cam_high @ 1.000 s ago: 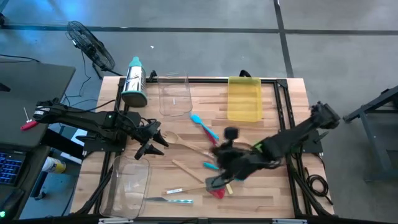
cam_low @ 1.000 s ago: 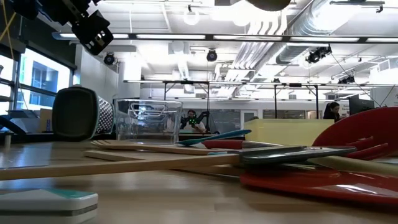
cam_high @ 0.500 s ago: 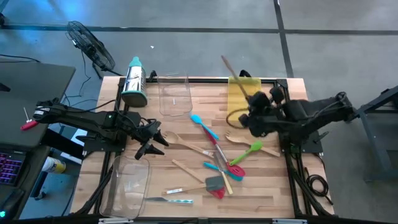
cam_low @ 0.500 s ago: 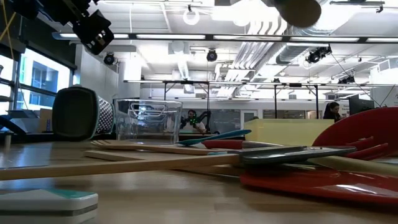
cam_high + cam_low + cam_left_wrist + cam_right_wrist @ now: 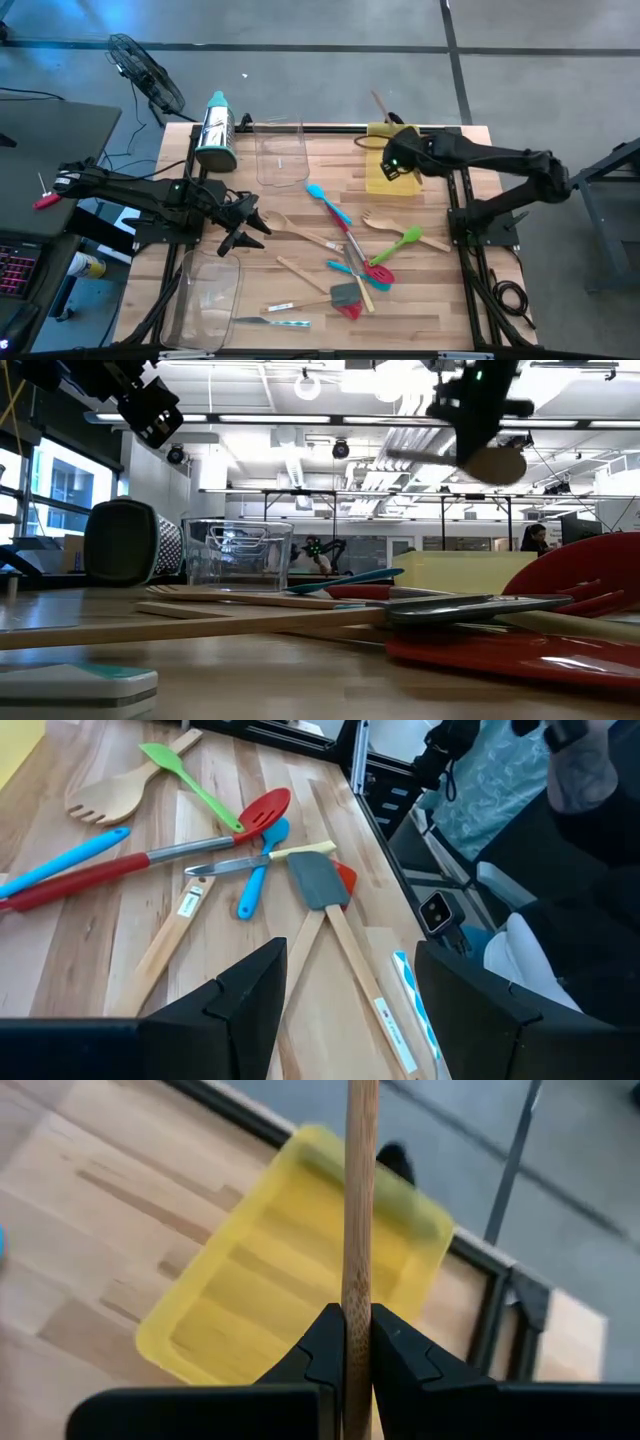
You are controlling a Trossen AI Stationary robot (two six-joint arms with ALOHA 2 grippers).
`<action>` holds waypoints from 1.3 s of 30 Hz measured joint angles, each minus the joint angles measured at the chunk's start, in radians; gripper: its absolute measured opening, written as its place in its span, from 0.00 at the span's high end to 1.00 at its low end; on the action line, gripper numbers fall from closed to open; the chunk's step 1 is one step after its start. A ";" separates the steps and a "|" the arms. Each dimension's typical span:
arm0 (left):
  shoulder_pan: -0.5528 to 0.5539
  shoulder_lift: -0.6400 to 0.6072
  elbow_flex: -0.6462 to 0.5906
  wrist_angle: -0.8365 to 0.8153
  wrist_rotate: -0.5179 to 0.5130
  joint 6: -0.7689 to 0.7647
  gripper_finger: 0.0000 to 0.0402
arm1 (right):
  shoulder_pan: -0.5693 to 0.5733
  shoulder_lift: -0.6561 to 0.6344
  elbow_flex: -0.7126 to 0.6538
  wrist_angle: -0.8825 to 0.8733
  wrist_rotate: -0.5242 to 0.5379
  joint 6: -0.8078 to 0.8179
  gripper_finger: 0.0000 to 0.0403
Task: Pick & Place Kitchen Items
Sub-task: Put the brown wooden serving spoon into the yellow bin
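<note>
I am holding a slim, smooth wooden spoon point(image 5: 360, 1200) clamped between the right gripper point(image 5: 347, 1342) fingers, above the translucent yellow plastic bin point(image 5: 392, 160). The left gripper point(image 5: 243, 227) is hovering, fingers spread and holding nothing, beside the scattered silicone spatulas point(image 5: 352, 268) on the planked wooden table point(image 5: 320, 170).

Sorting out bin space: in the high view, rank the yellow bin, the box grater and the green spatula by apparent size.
1. Yellow bin
2. Box grater
3. Green spatula

The grater lies lengthwise under the overhead camera, so its rank over the spatula is clear.

Two dark jointed arms, each ending in a black two-fingered pincer point(image 5: 243, 226).
</note>
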 joint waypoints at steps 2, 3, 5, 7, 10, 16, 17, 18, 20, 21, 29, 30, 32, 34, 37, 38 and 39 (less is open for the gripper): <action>0.000 0.000 0.000 -0.004 0.000 0.000 0.46 | -0.048 0.000 -0.054 0.081 -0.042 -0.046 0.95; 0.000 0.000 0.000 -0.007 0.000 0.000 0.46 | -0.069 0.000 -0.080 0.125 -0.064 -0.069 0.95; 0.000 0.000 0.000 -0.008 0.000 0.000 0.46 | -0.111 0.000 -0.128 0.204 -0.108 -0.116 0.95; 0.000 0.000 0.000 -0.008 0.000 0.000 0.46 | -0.147 0.000 -0.173 0.267 -0.145 -0.136 0.95; 0.000 0.000 0.000 -0.009 -0.002 0.000 0.46 | -0.189 0.000 -0.236 0.323 -0.172 -0.160 0.95; 0.000 0.000 0.000 -0.009 -0.008 0.031 0.46 | -0.227 0.000 -0.348 0.412 -0.210 -0.165 0.95; 0.000 0.000 0.000 -0.008 -0.008 0.035 0.46 | -0.228 0.000 -0.365 0.438 -0.221 -0.169 0.95; 0.000 0.000 0.000 -0.007 -0.008 0.042 0.46 | -0.230 0.000 -0.380 0.470 -0.226 -0.182 0.95; 0.000 0.000 0.000 -0.006 -0.008 0.048 0.46 | -0.233 0.000 -0.404 0.516 -0.236 -0.191 0.95; 0.000 0.000 0.000 -0.006 -0.008 0.048 0.46 | -0.236 0.000 -0.413 0.529 -0.237 -0.196 0.95; 0.000 0.000 0.000 -0.001 -0.048 0.049 0.46 | -0.272 0.000 -0.447 0.545 -0.244 -0.209 0.95; 0.000 0.000 0.000 -0.001 -0.048 0.049 0.46 | -0.276 0.000 -0.453 0.553 -0.252 -0.209 0.95; 0.000 0.000 0.000 -0.002 -0.048 0.048 0.46 | -0.279 0.000 -0.466 0.560 -0.261 -0.194 0.95; 0.000 0.000 0.000 -0.002 -0.048 0.049 0.46 | -0.279 0.000 -0.477 0.566 -0.260 -0.187 0.95; 0.000 0.000 0.000 -0.002 -0.048 0.049 0.46 | -0.279 0.000 -0.485 0.576 -0.261 -0.189 0.95; 0.000 0.000 0.000 -0.002 -0.049 0.049 0.46 | -0.279 0.000 -0.486 0.575 -0.261 -0.188 0.95; 0.000 0.000 0.000 -0.002 -0.049 0.048 0.46 | -0.279 0.000 -0.486 0.575 -0.262 -0.187 0.95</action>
